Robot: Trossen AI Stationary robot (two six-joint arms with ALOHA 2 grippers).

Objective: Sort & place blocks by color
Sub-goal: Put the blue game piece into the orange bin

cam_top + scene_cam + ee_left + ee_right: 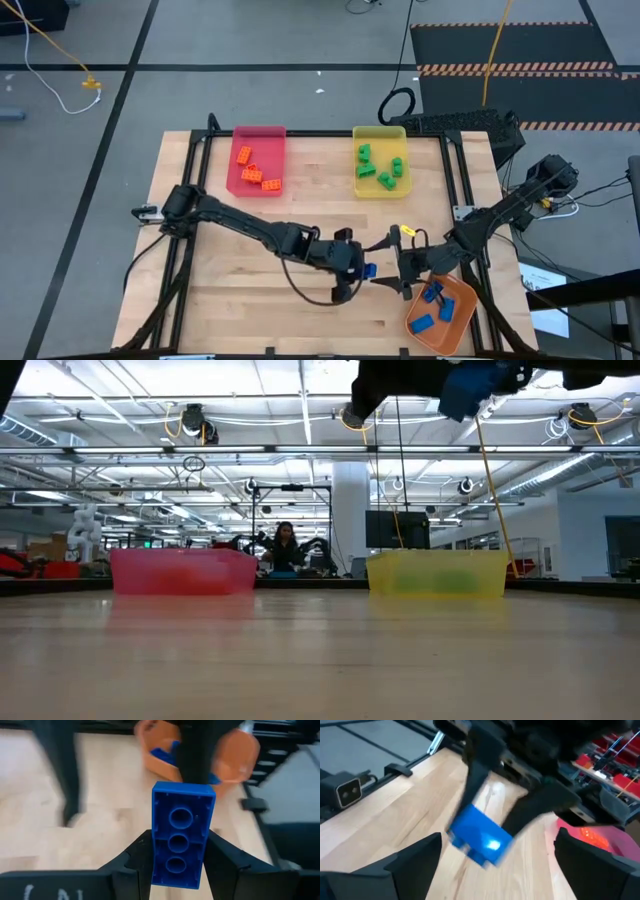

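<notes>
The left gripper (362, 271) pinches a blue block (369, 270) between its fingers (227, 865), lifted above the table (250, 310) at about 5 o'clock from the table's middle. The block sits endwise in the jaws, hollow underside toward the wrist camera, roughly half of it sticking out past the fingertips. The right gripper (385, 281) faces it from just beside, at 3 o'clock of the block, fingers spread wide with the block between and ahead of them: this looks like a hand-over. The orange tray (462, 322) with other blue blocks (432, 294) lies at 4 o'clock, close by. Orange blocks (252, 172) fill the pink tray (258, 133) at 11 o'clock; green blocks (378, 168) the yellow tray (380, 133) at 1 o'clock.

Risks: the right fingers could close on too little of the free end, so the block twists or drops when the left lets go. The two grippers are close enough to knock together
</notes>
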